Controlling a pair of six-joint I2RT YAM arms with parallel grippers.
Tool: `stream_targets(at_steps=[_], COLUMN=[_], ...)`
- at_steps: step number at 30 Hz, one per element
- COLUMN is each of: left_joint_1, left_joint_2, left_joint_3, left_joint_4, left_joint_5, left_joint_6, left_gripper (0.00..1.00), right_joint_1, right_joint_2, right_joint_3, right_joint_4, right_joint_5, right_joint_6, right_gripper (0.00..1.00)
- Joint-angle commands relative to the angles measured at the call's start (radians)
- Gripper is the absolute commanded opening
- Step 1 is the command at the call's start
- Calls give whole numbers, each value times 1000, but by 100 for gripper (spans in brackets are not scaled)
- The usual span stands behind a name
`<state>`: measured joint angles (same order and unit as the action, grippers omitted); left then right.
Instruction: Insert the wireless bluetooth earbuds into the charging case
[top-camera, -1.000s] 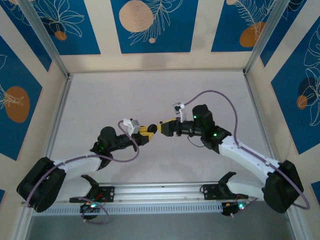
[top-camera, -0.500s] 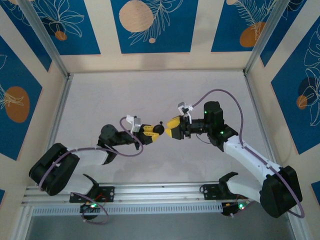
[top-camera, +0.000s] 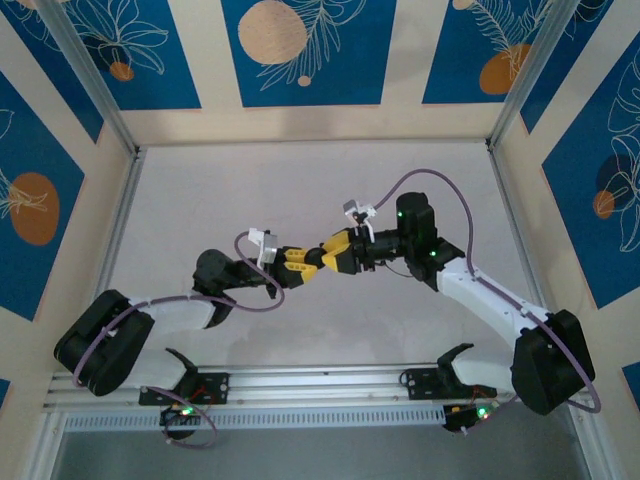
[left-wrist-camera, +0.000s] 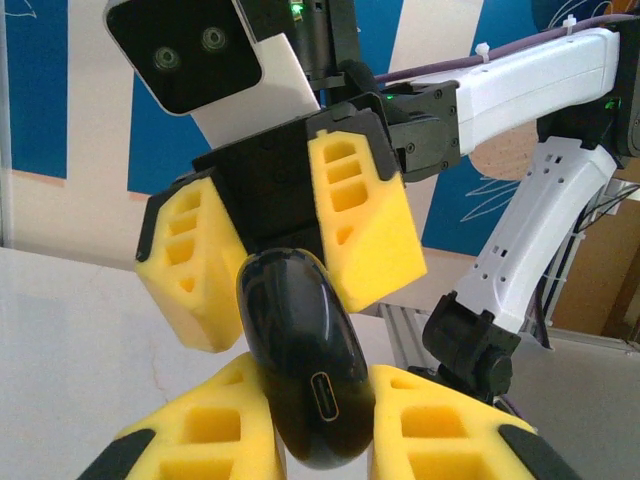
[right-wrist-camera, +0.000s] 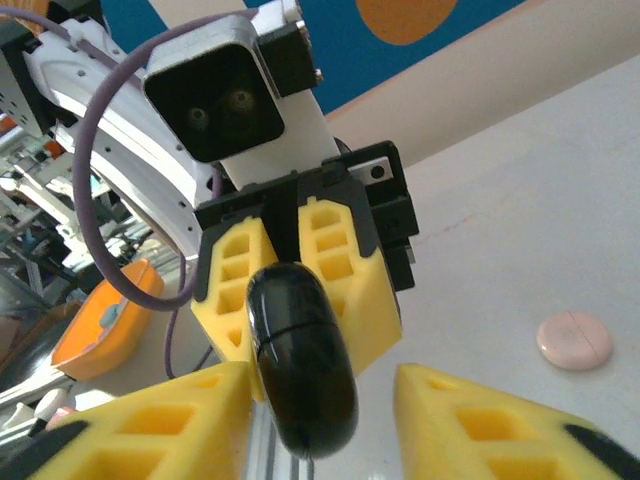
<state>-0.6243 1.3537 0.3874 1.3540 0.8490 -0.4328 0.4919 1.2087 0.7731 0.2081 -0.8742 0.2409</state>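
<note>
Left gripper (top-camera: 297, 264): jaws clamped on the black charging case (left-wrist-camera: 305, 370). They grip its port end, and the rest of the case sticks out ahead of the jaws. The case is shut and held up off the table (top-camera: 300, 190). Right gripper (top-camera: 333, 256): jaws apart, straddling the case's free end with one finger on each side. The right wrist view shows a clear gap between the case and one finger (right-wrist-camera: 480, 420). A pink round case (right-wrist-camera: 574, 340) lies flat on the table, shut, off to the side beyond the right jaws.
</note>
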Motion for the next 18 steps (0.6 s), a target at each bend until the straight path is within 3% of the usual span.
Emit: stream_targets(at_steps=[1, 12, 15, 18], left_joint_1=[-9, -10, -9, -8], left_joint_2=[-27, -26, -25, -32], left_joint_3=[25, 21, 12, -5], left_joint_4=[53, 52, 53, 21], left_joint_5=[25, 0, -17, -37], left_joint_6=[-11, -15, -4, 33], left_gripper=[10, 18, 31, 45], right_joint_1=[12, 16, 16, 17], right_joint_2=[13, 3, -3, -18], right_joint_3=[36, 50, 69, 116], right_joint_4=[16, -63, -153, -351], right_joint_5=[-50, -71, -58, 1], right_joint_6=[-30, -88, -143, -262], right_gripper=[32, 10, 9, 8])
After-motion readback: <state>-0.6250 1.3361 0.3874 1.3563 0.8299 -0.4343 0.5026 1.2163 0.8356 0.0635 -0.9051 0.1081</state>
